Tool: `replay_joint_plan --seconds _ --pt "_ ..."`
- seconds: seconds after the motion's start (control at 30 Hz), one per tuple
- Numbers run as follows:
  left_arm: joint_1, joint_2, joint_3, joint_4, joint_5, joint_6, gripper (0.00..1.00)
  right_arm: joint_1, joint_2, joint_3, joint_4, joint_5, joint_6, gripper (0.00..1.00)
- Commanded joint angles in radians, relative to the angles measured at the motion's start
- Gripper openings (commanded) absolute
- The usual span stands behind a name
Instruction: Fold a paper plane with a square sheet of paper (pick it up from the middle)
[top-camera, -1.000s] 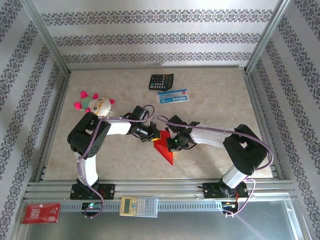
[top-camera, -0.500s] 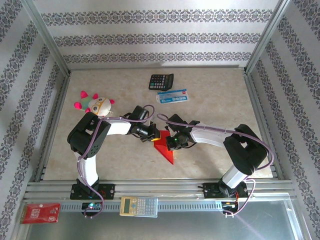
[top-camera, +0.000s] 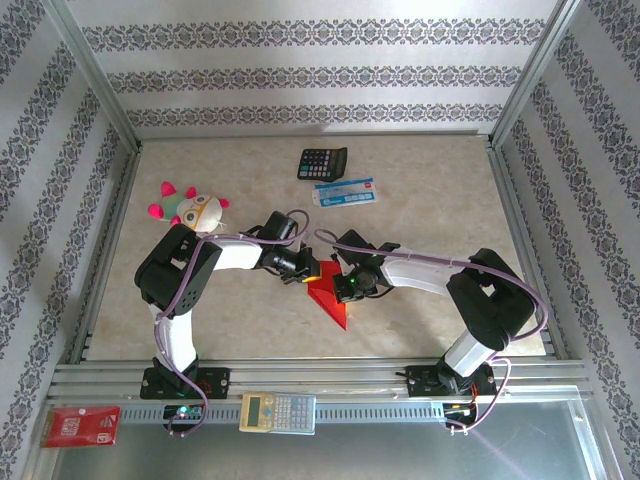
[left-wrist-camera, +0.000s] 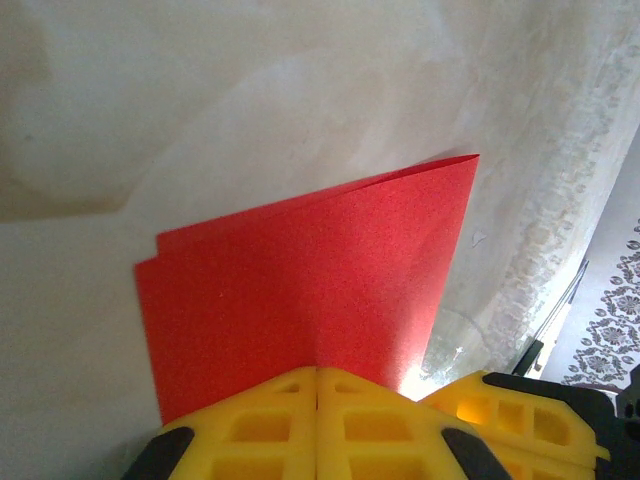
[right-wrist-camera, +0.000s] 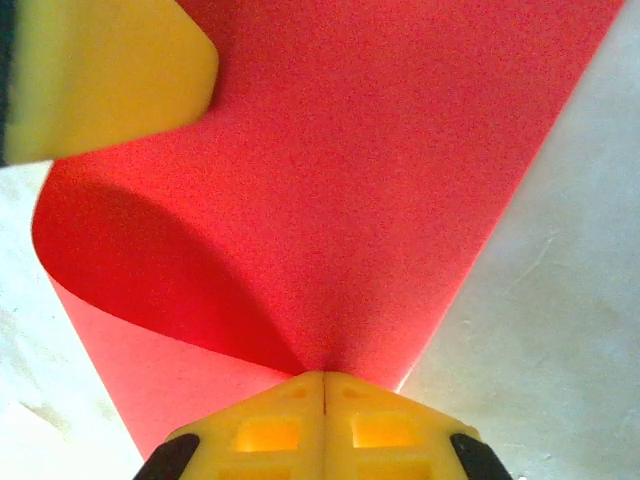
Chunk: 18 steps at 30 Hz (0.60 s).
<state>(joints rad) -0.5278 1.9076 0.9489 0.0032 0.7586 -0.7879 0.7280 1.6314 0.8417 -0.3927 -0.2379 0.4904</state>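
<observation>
The square sheet of paper (top-camera: 333, 308), partly folded, sits just below centre in the top view, over the tabletop (top-camera: 420, 190). The left hand (left-wrist-camera: 317, 372) and right hand (right-wrist-camera: 323, 378) are each clenched on one of its edges. Risk: opposing pulls could tear the thin sheet, or the bulged layer could crease off-line. The hands cover its upper part, and layer alignment is unclear.

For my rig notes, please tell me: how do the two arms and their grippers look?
Both arms have white links and bulky black joints: left arm, right arm. A thin purple cable runs along each. The left gripper and right gripper have yellow fingers with rectangular hollows and black bases.
</observation>
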Motion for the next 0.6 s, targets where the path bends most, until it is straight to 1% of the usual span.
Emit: replay_joint_plan --seconds 0.0,0.57 --pt "-0.016 0.041 -0.016 -0.094 -0.045 0.020 0.08 -0.010 -0.025 -0.021 0.000 -0.001 0.006 0.00" --pt "-0.017 0.038 -0.016 -0.096 -0.045 0.020 0.08 -0.011 -0.025 0.007 0.017 -0.022 0.016 0.00"
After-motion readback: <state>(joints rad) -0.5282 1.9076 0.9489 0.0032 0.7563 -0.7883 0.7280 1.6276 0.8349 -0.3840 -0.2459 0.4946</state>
